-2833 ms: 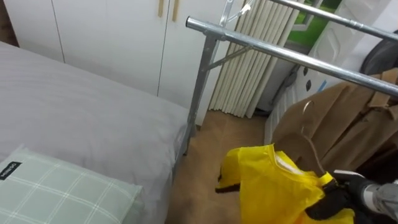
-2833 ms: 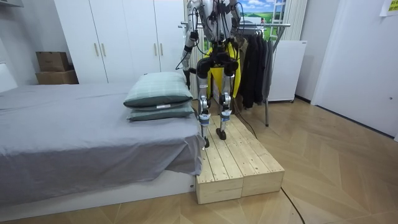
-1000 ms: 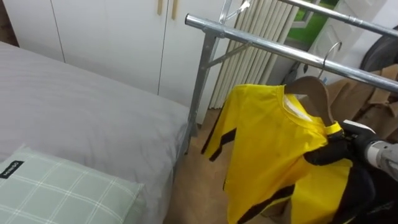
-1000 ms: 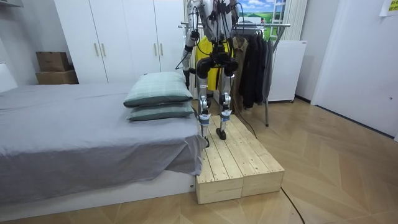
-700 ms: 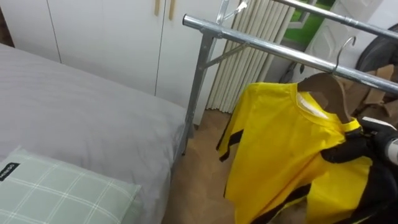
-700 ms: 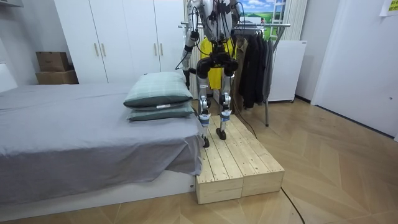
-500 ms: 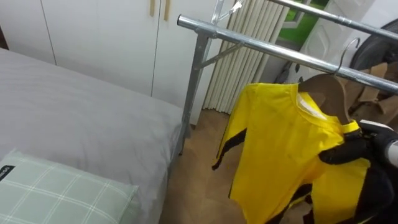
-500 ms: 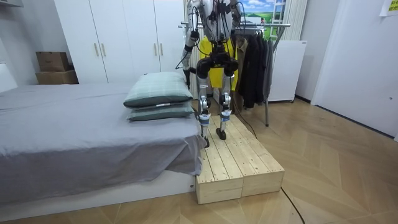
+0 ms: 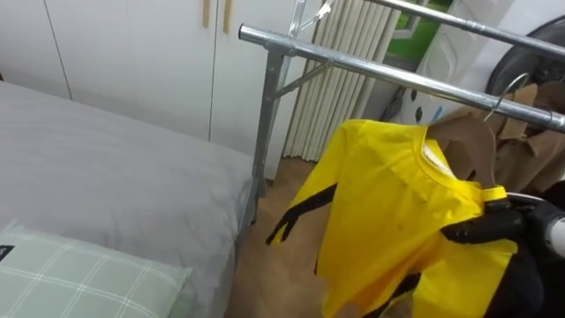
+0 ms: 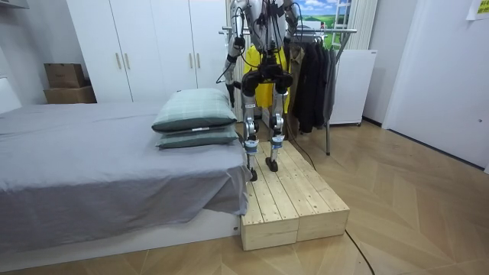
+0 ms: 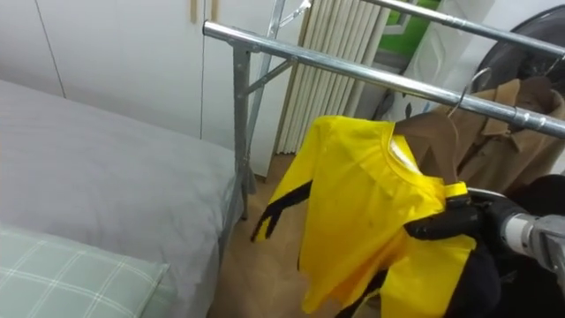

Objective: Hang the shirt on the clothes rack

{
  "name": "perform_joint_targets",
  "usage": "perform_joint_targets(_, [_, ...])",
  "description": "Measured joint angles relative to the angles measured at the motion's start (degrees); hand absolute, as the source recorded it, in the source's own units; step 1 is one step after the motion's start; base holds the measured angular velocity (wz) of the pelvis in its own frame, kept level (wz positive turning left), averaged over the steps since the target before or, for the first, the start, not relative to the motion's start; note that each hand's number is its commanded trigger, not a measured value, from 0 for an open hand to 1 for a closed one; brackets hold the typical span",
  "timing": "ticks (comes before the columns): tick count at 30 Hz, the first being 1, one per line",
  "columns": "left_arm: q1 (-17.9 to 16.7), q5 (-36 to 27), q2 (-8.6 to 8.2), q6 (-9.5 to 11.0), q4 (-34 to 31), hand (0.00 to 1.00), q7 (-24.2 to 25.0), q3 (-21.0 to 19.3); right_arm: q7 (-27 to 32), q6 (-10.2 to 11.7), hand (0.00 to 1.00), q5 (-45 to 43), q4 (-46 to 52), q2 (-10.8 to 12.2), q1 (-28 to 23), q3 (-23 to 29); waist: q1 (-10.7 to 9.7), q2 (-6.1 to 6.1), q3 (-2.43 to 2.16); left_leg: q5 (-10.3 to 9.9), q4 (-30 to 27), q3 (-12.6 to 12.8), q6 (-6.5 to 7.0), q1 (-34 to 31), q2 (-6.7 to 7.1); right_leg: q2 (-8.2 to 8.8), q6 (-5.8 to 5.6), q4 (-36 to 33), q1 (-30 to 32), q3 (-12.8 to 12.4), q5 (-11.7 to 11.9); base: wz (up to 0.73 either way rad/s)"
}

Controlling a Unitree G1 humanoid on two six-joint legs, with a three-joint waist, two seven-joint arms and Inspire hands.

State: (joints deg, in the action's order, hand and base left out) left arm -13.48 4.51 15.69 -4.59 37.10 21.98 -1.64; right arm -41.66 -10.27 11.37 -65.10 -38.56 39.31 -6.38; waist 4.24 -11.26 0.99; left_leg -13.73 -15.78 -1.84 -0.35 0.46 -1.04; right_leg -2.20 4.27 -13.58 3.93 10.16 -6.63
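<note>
Lifted from low beside the bed (image 9: pixel 106 168), the shirt (image 9: pixel 397 203) now hangs high, its hanger (image 9: pixel 468 141) up by the rail (image 9: pixel 371 71). Nearest, a pillow (image 9: pixel 79 278) lies on the bed. Past the bed's edge the right hand (image 9: pixel 481 228) comes in from the right, dark fingers clamped on the shirt's shoulder over the hanger's arm; the shirt drapes down and left of them. The hook (image 9: pixel 500 91) stands above and slightly right of the hand, level with the rail; whether it is over the rail I cannot tell. The hanger's long axis runs roughly along the rail, so a short lift and drop probably seats it. Brown coats (image 9: pixel 530 150) hang farther right, with the wardrobe (image 9: pixel 132 53) behind.
</note>
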Motion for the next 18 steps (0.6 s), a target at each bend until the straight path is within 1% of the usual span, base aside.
perform_joint_targets(7, [-0.1,0.0,-0.04,-0.1,-0.3,0.0,0.1,0.0,-1.7,-1.1,1.0,0.0,0.0,0.0,0.0,0.0,-0.5,-0.32,0.05,0.0,-0.2,0.0,0.0,0.1,0.02,0.05,0.0,0.0,-0.2,0.1,0.0,0.01])
perform_joint_targets(10, [-0.6,0.0,0.09,-0.3,-3.6,0.0,0.4,0.1,-1.8,-1.2,1.0,0.0,-0.1,0.0,0.0,0.0,-0.9,-0.74,0.07,0.0,-0.9,-0.1,0.0,-0.3,0.01,0.08,0.03,0.0,-0.2,0.3,0.0,0.03])
perform_joint_targets(12, [-0.5,-0.1,0.17,-0.3,-5.5,0.0,1.3,0.2,-2.8,-1.5,1.0,0.0,-0.7,0.0,0.0,0.0,-0.9,-1.1,-0.02,0.0,-1.0,-0.1,0.0,-0.3,0.01,0.09,0.04,-0.1,-0.3,0.3,0.0,0.0])
perform_joint_targets(16, [-0.5,-0.1,0.43,-0.3,-6.7,0.0,2.1,0.8,-3.5,-2.3,1.0,0.0,-1.6,0.0,-0.1,0.0,-1.0,-1.77,-0.06,0.0,-1.1,-0.1,0.0,-0.2,0.0,0.09,0.1,-0.1,-0.4,0.2,0.1,0.0])
perform_joint_targets(18, [-0.5,-0.1,0.46,-0.3,-6.8,0.0,2.8,0.9,-3.7,-2.4,1.0,-0.1,-1.6,0.0,-0.2,0.0,-1.1,-2.03,-0.03,-0.2,-1.8,-0.1,-0.09,-0.3,-0.01,0.09,0.1,0.0,-0.7,0.2,0.1,0.0])
